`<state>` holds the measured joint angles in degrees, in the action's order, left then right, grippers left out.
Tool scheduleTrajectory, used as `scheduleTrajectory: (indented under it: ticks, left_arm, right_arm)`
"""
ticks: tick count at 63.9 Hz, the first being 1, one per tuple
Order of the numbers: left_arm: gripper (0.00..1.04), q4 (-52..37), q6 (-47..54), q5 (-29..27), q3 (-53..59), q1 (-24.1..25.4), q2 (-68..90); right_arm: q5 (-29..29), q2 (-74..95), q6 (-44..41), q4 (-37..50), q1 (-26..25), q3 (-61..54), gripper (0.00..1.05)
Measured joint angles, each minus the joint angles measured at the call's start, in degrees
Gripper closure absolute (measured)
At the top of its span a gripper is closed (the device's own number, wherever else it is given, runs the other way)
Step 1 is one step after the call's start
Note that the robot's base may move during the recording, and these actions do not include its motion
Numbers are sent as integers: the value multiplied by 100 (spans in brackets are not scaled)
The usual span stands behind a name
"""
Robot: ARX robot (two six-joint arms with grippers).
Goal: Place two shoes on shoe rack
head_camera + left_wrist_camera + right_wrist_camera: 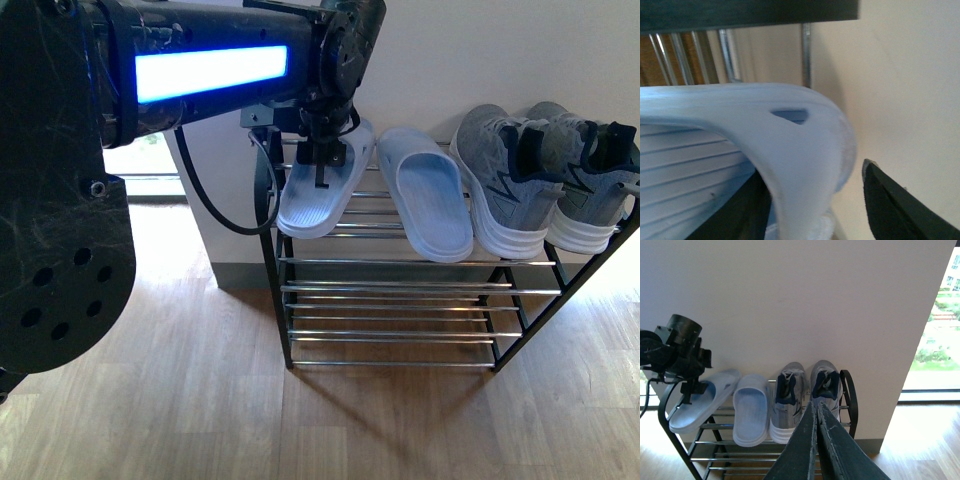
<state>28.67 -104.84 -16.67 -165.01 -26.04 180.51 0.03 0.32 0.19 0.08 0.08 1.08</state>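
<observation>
A low black metal shoe rack with thin silver rods [400, 285] is being shown against a pale wall. On its top tier, a pair of grey knit sneakers with thick white soles [540, 180] is sitting at the right end, and a pale blue rubber slide [430, 195] is lying just beside them. A second pale blue rubber slide [320, 190] is resting on the left end, tilted, its heel at the front rods. The left claw [322, 150] is being opened at this slide's strap. The right claw [816, 440] is pressed closed and empty, well back from the rack. For a good placement, the slide should probably be levelled and moved towards the wall, so that the sole is being carried by several rods.
</observation>
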Motion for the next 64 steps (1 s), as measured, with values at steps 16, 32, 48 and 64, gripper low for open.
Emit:
scheduleTrajectory:
  ticks: [16, 32, 48, 64]
  left_arm:
    - [12, 175, 55, -7, -63, -17, -50]
    - [9, -1003, 278, -96, 2400, -81, -1703]
    - [10, -1825, 588, -264, 4870, -96, -3501]
    - [10, -2767, 1878, -1117, 8019, -72, -5451]
  right_arm:
    - [0, 0, 0, 0, 0, 0, 103]
    - [0, 0, 0, 0, 0, 0, 103]
    - [0, 0, 0, -2, 0, 0, 103]
    - [0, 0, 0, 0, 0, 0, 103]
